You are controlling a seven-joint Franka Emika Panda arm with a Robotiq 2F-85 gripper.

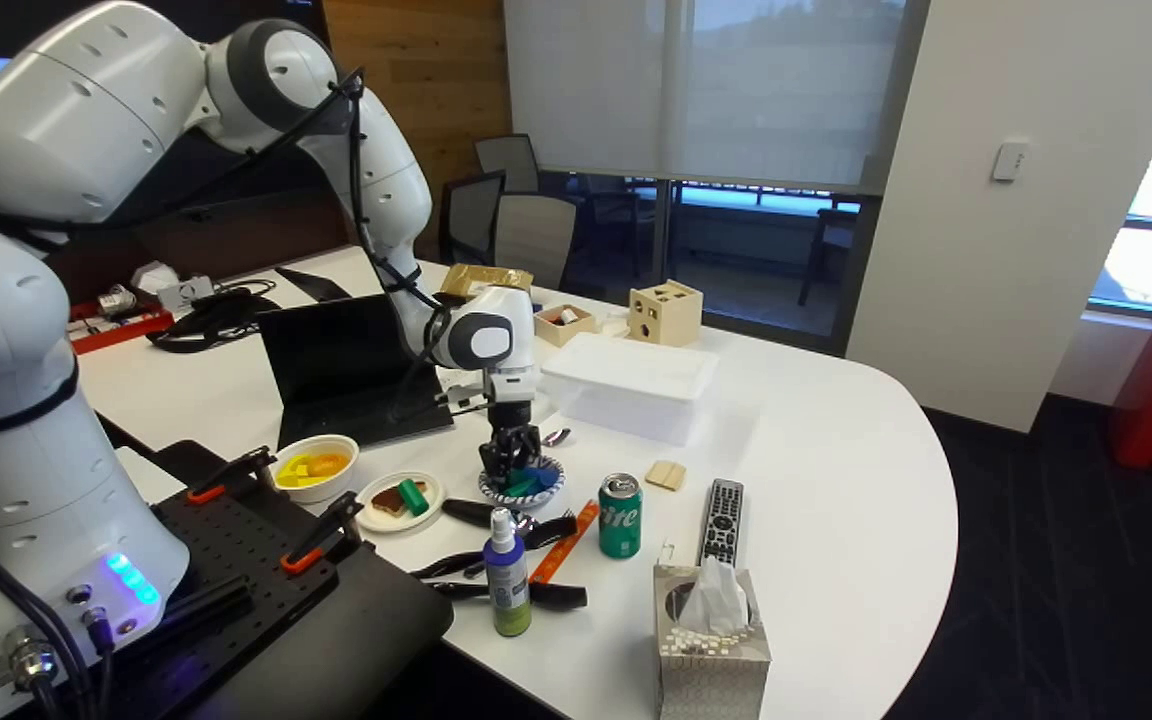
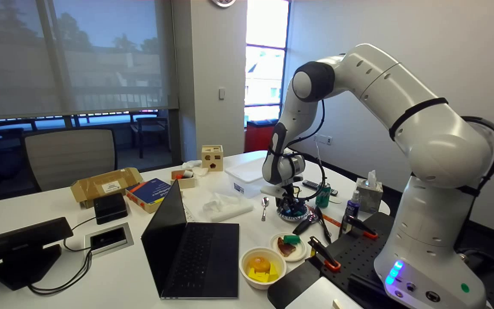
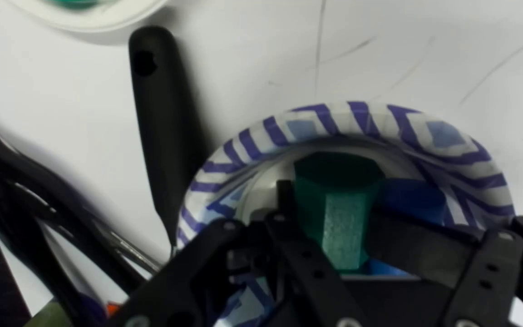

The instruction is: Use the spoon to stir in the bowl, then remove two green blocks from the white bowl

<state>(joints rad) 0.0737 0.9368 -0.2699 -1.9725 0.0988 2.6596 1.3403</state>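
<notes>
Wrist view: a green block [image 3: 345, 229] lies in the striped bowl [image 3: 300, 128], straddled by the end effector [image 3: 328, 220], long axis seemingly crossing the closing line, though whether clamped cannot be told.

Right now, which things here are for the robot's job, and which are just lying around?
For the job:
- gripper
- striped bowl
- green block in that bowl
- other green block on the plate, probably
- metal spoon, probably

Just lying about:
- can
- remote
- tissue box
- laptop
- spray bottle
</notes>
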